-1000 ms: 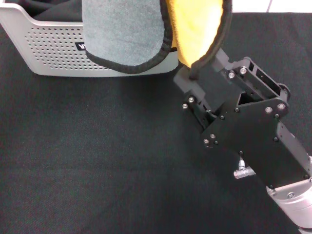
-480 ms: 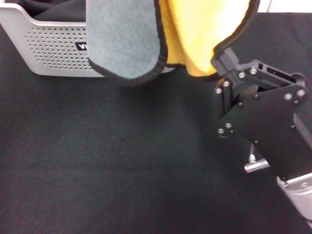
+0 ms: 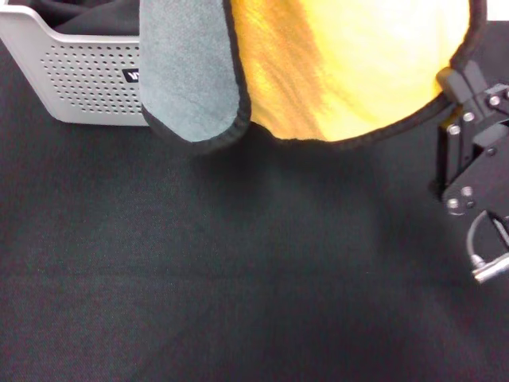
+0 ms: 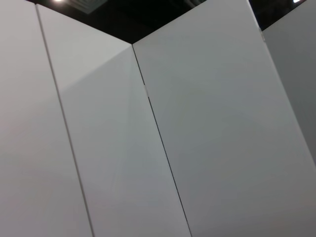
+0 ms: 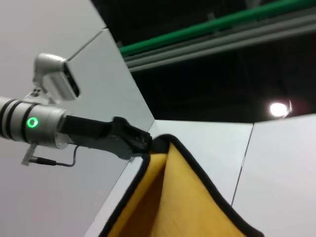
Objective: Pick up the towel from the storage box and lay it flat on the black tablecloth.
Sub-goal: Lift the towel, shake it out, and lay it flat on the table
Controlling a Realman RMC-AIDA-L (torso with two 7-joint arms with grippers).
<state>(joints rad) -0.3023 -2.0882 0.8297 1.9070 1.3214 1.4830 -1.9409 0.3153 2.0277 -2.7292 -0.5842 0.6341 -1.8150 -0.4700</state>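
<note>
Towel (image 3: 342, 72): hangs in the air above the black tablecloth (image 3: 238, 278), just in front of the storage box (image 3: 79, 79); yellow-orange face spread wide toward the right, a grey flap with black trim drooping at its left
Storage box: far left on the cloth; perforated wall and a bit of black label show; something dark lies inside
Right gripper (image 3: 477, 79): head view shows its black body at the right edge, against the towel's trimmed corner; its fingers are shut on the trimmed edge
Left gripper (image 5: 148, 144): absent from the head view; the right wrist view shows it pinched shut on the towel's top corner, yellow fabric falling below
Left wrist view: only grey wall panels (image 4: 197, 123)
</note>
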